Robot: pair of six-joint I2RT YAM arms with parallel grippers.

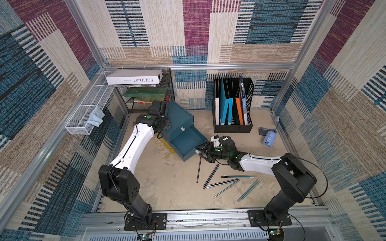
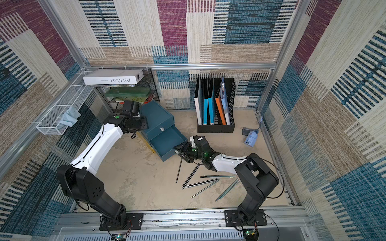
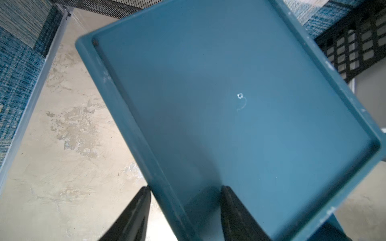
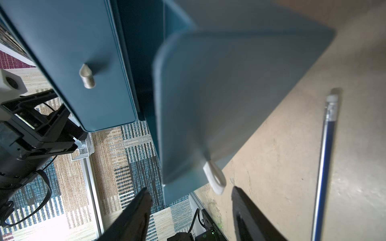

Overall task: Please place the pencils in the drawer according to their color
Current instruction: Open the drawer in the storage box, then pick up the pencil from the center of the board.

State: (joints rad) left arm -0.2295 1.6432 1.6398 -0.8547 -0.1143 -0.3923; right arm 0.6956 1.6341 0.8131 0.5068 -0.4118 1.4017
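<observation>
Black and teal pencils (image 1: 211, 176) lie loose on the table (image 1: 163, 187), nearest to me, by the right arm. None is in the drawer (image 1: 186, 139) yet. Some lie in pairs, so it is hard to count them or tell dark from teal.

A bit further, the right gripper (image 4: 190, 191) is at the front of the open drawer. Its fingers are apart and hold nothing. The white handle (image 4: 216, 179) is just in front of them.

I think the next job is to get one pencil. The gripper should back off straight, so it does not bump the drawer. Then it should come down over the middle of a pencil that lies alone and squeeze across it.

Further back, the left gripper (image 3: 186, 189) sits over the edge of the cabinet (image 1: 179, 116) top, one finger inside, one outside. The fingers are apart. I cannot tell if they touch the edge. Staying there would stop the cabinet from sliding.

I see no yellow striped pencils. A yellow bit (image 1: 169, 147) peeks from under the cabinet; I cannot tell what it is.
</observation>
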